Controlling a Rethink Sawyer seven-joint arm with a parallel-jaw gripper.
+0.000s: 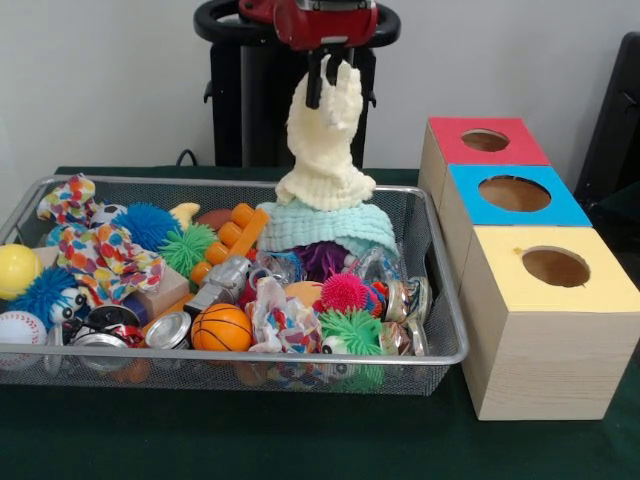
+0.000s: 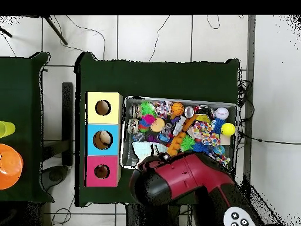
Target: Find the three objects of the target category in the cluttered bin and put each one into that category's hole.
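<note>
A red and black gripper (image 1: 330,88) pinches a pale yellow cloth (image 1: 325,140) between its dark fingers (image 1: 315,85), the cloth's lower end resting on a mint green cloth (image 1: 325,228) at the wire bin's (image 1: 440,300) far side, right of centre. Beside the bin on the green surface (image 1: 300,440) stand three wooden boxes, one hole each: red-topped (image 1: 485,140), blue-topped (image 1: 513,193), yellow-topped (image 1: 553,268).
</note>
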